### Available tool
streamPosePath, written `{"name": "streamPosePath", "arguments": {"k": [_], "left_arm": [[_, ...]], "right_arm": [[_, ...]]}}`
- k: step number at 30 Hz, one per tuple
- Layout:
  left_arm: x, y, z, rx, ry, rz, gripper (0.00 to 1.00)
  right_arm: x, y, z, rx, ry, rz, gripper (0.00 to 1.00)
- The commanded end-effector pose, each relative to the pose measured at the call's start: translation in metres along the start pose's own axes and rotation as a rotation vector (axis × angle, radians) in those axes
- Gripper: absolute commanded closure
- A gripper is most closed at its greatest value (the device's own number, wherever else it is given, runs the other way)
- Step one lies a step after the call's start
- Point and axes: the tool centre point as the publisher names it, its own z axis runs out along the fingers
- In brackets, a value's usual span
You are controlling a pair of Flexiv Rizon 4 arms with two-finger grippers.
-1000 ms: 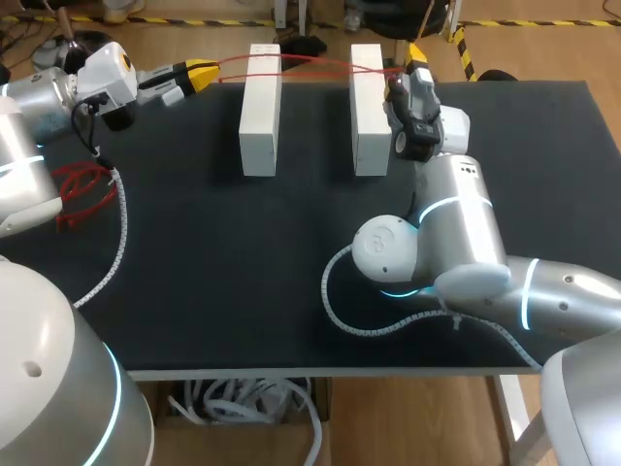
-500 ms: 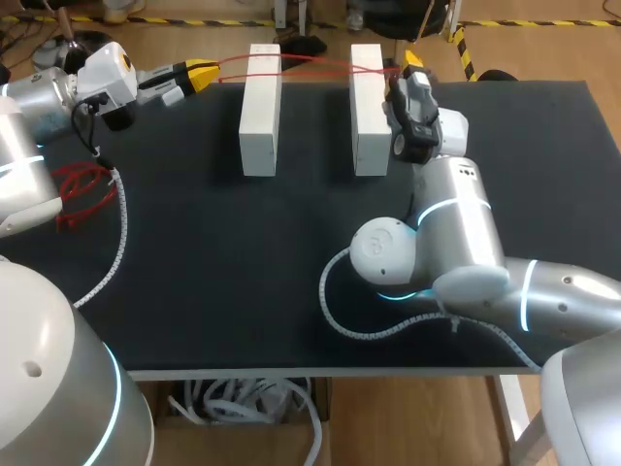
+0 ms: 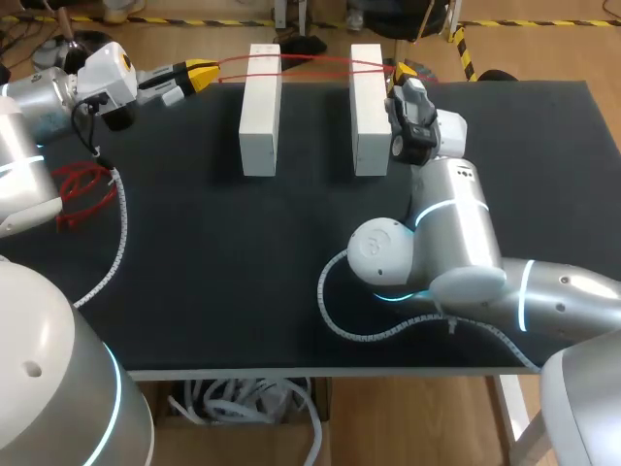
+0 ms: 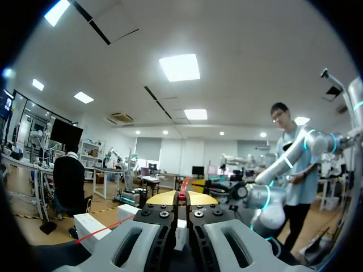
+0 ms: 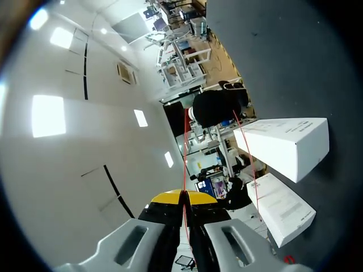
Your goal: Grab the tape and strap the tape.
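- Along the far edge of the desk, the red tape stretches taut over a left block and a right block.
- The left tool is closed, pinching the tape's left end between its yellow tips.
- The right tool is clamped on the other end, just beside the right block.
- The tape looks thin, light and limp. It would likely sag or slip without tension, so the ends are the best places to grip.
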Motion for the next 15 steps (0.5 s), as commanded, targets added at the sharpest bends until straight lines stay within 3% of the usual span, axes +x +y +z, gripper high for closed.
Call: {"name": "streamPosePath", "arguments": {"k": [1, 15], "left_arm": [[-0.0007, 0.0006, 0.0002, 0.002, 0.001, 0.000, 1.00], [-0.0007, 0.0006, 0.0002, 0.002, 0.001, 0.000, 1.00]], "right_arm": [[-0.0062, -0.0016, -0.0001, -0.014, 0.016, -0.011, 1.00], [-0.0038, -0.0016, 0.0015, -0.048, 0.023, -0.064, 1.00]]}}
